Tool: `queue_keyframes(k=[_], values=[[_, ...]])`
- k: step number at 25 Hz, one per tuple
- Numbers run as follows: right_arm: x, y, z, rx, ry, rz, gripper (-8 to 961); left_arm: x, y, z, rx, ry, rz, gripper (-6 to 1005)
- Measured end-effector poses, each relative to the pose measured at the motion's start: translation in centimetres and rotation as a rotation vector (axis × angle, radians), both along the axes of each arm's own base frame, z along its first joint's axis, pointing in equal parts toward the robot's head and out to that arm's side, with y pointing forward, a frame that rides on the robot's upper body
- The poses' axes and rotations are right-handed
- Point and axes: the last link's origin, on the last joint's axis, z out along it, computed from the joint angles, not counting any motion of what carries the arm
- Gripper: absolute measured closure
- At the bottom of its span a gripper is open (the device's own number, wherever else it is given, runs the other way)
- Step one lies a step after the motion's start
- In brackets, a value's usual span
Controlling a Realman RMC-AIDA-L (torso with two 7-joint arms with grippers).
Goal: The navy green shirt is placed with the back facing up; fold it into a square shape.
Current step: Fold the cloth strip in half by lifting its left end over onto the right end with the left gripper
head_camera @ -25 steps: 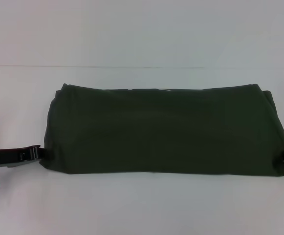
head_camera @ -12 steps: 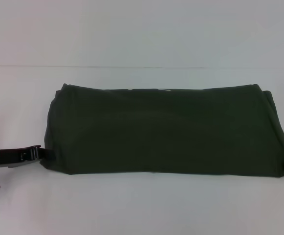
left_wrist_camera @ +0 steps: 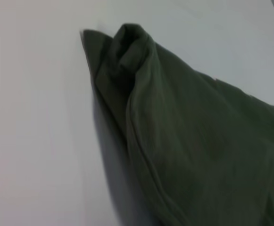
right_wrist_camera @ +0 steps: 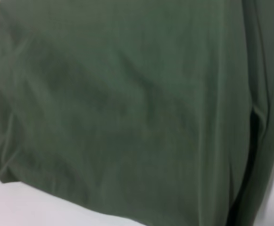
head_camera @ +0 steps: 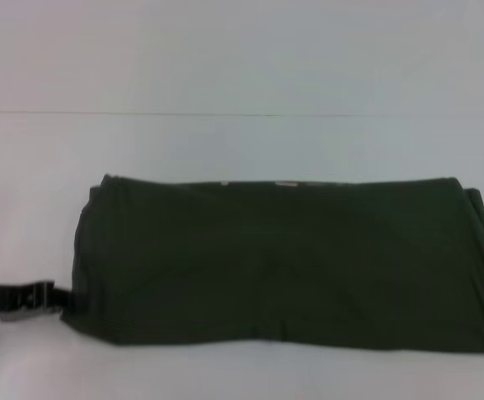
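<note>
Nearest you, the left hand [head_camera: 54,298] lies low on the surface [head_camera: 225,375], touching the shirt's near-left corner; you see only a dark arm and a pale clamp, and its tips vanish at the cloth, so you cannot tell whether it is open or gripping the hem. The right hand is not in the head view at all; the shirt's right end runs off the picture there, so its state cannot be told either, though its wrist camera is filled with green cloth, which suggests it sits tight against that end.

The shirt [head_camera: 279,262] lies as a long, already doubled band, its long axis running across from the left hand toward the right side; from the left hand the whole of it spreads rightward and away. I judge the next fold must bring one short end over the other, and the left hand is the one plainly placed for that.

In the left wrist view the shirt [left_wrist_camera: 198,136] shows a bunched, layered corner; how many layers lie there is hard to make out. At the far edge, small pale specks [head_camera: 285,183] peep out; too small to name.
</note>
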Motion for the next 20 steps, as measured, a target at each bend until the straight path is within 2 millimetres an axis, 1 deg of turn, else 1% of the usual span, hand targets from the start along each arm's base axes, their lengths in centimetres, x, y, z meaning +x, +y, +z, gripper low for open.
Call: queue_keyframes(k=[3, 4, 5, 6, 9, 12, 15, 20], values=[[0.5, -1.5, 0.1, -0.044, 0.028, 0.004, 945, -0.2, -1.6, 0.2, -0.079, -0.013, 0.011, 982], [0.6, -2.0, 0.1, -0.061, 0.039, 0.008, 945, -0.2, -1.6, 0.2, -0.079, -0.013, 0.011, 982], [0.7, -2.5, 0.1, -0.077, 0.051, 0.015, 945, -0.4, -2.2, 0.4, -0.105, -0.015, 0.015, 981], [0.8, -2.9, -0.1, -0.091, 0.062, 0.022, 944, -0.7, -3.5, 0.6, -0.145, -0.024, 0.017, 981], [1.1, -3.8, -0.4, -0.109, 0.079, 0.037, 944, -0.8, -4.8, 0.7, -0.177, -0.052, -0.002, 980], [1.4, -4.1, -0.7, -0.103, 0.086, 0.041, 945, -1.0, -5.3, 0.5, -0.173, -0.061, 0.000, 978], [1.4, -4.1, -0.7, -0.093, 0.092, 0.048, 946, -1.1, -5.4, 0.5, -0.160, -0.066, 0.005, 977], [1.1, -3.9, -0.6, -0.086, 0.106, 0.062, 891, -1.5, -5.2, 0.9, -0.122, -0.060, 0.027, 975]])
